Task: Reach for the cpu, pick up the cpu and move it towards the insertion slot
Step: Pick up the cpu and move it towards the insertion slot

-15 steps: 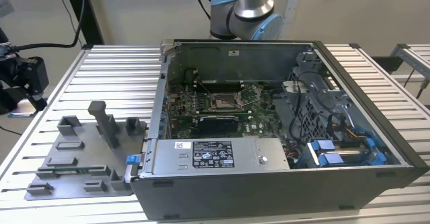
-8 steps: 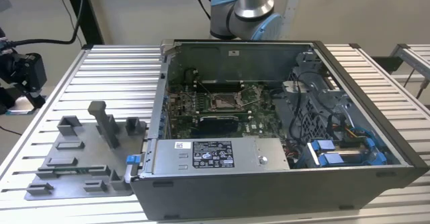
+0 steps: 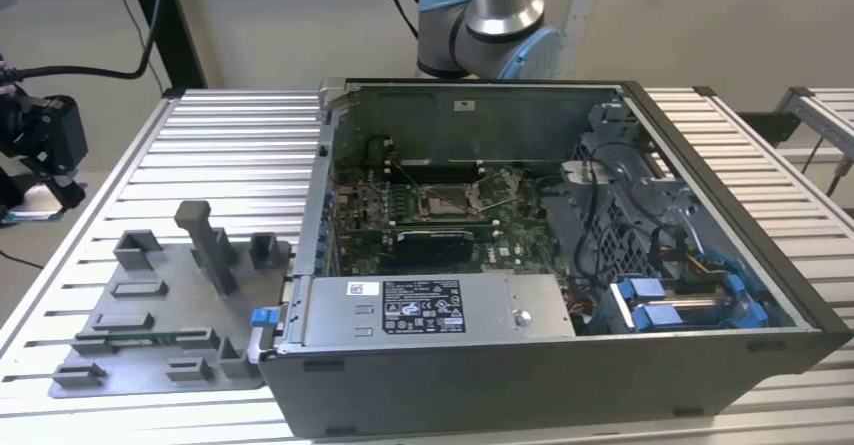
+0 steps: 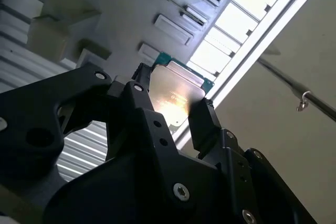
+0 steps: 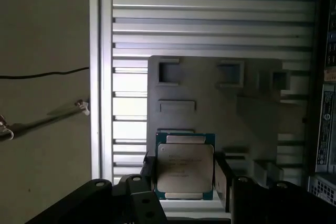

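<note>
Silvery-beige cpu (image 5: pixel 185 166) with green edge, black hand (image 4: pixel 170 98), grey fixture plate (image 5: pixel 210 93), ribbed silver table (image 5: pixel 210 24)

Gripper (image 5: pixel 185 178) fingers (image 5: pixel 221 174) clamp cpu (image 5: pixel 185 165) on both edges, w/ grey fixture plate (image 5: pixel 231 116) & slatted table (image 5: pixel 210 14) behind.

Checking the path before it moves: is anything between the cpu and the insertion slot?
Nothing visible lies over the insertion slot in the open case. The gripper holds the cpu above the fixture plate.
</note>
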You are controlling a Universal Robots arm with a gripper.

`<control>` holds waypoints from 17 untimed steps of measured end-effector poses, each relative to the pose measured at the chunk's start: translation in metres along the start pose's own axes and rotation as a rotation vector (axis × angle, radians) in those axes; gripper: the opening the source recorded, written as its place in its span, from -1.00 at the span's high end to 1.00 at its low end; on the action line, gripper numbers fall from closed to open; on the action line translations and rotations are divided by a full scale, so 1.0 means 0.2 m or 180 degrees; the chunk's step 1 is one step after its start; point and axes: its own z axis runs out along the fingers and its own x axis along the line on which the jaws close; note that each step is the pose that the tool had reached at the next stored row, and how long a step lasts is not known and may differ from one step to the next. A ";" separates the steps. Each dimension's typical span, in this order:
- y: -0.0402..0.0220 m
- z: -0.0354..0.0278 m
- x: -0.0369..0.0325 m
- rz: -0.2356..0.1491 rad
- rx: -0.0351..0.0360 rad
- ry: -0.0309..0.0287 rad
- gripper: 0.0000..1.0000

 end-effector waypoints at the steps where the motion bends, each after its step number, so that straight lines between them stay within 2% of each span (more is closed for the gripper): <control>1: 0.000 -0.006 0.000 0.0000 0.0001 0.0000 1.00; 17: -0.001 -0.101 -0.003 0.0000 0.0006 0.0000 1.00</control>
